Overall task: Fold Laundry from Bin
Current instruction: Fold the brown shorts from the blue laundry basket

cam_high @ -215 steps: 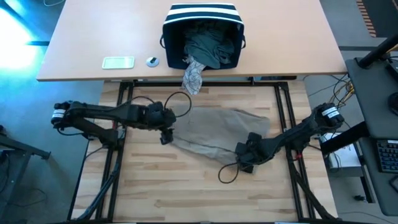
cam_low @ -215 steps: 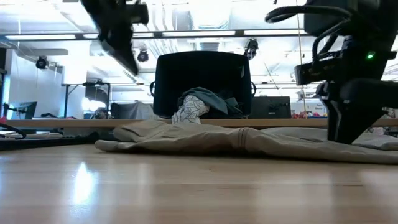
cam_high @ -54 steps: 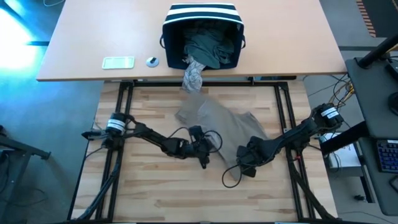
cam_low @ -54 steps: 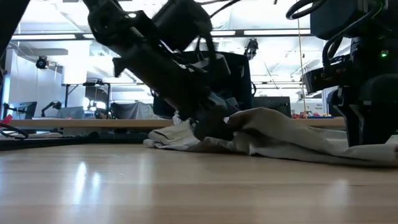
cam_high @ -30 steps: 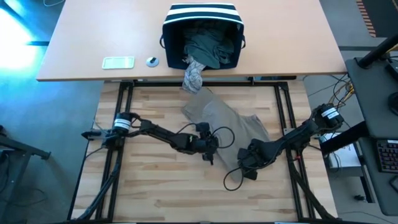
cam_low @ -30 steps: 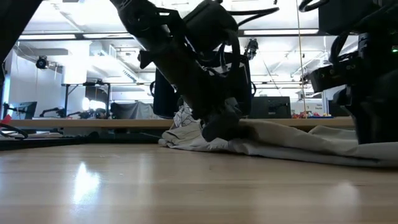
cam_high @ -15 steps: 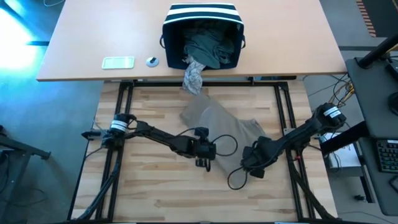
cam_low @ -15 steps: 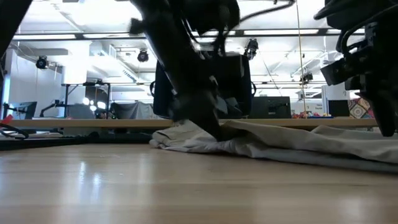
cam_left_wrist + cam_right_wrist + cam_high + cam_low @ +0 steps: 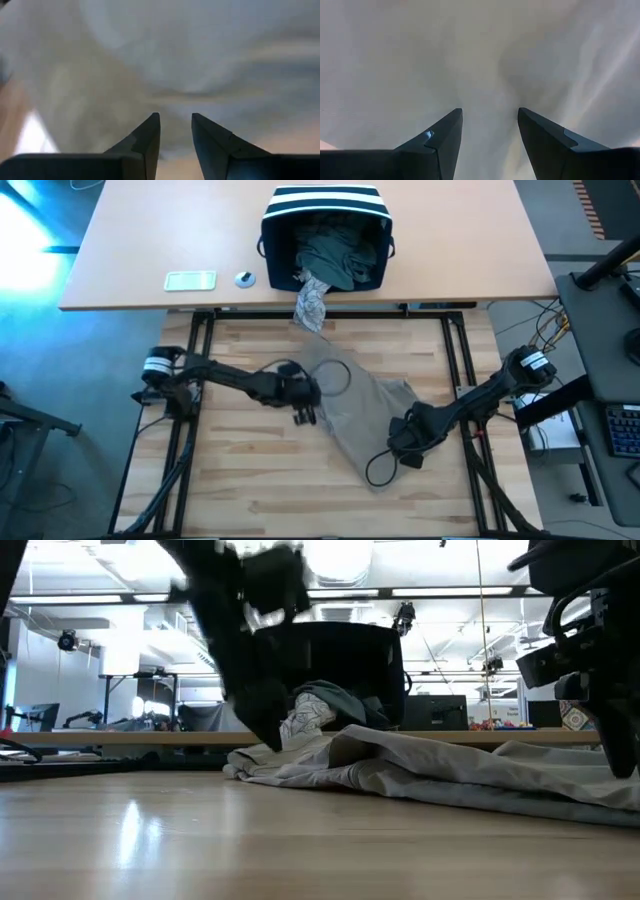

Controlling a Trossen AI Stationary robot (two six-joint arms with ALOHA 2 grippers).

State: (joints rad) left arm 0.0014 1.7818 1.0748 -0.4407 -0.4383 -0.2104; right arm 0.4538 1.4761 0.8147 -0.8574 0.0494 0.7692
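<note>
A tan garment (image 9: 360,415) lies crumpled on the wooden table, running from the far middle toward the near edge. My left gripper (image 9: 303,417) is off its left edge, raised clear of it and open (image 9: 175,125). My right gripper (image 9: 408,445) stands open over the garment's right side, pointing down (image 9: 490,125). The bin (image 9: 325,198) lies tipped on the far desk. A teal-green garment (image 9: 335,255) fills its mouth, and a grey-white patterned one (image 9: 312,305) hangs out over the desk edge. My right gripper points down at the tan garment's right side (image 9: 485,55) with its fingers apart; whether the fingertips touch the cloth cannot be told. Nothing sits between the fingers. My left gripper touches nothing.
A flat white item (image 9: 190,280) and a small round object (image 9: 245,278) lie on the far desk, left of the bin. Cable loops hang by both wrists (image 9: 332,375) (image 9: 380,470). Bare wood shows on the table's left and near parts.
My left gripper has come down and moved a little to the right. The tan garment now reaches farther toward the near edge, its near part spread out, while its far end has stayed by the desk.
</note>
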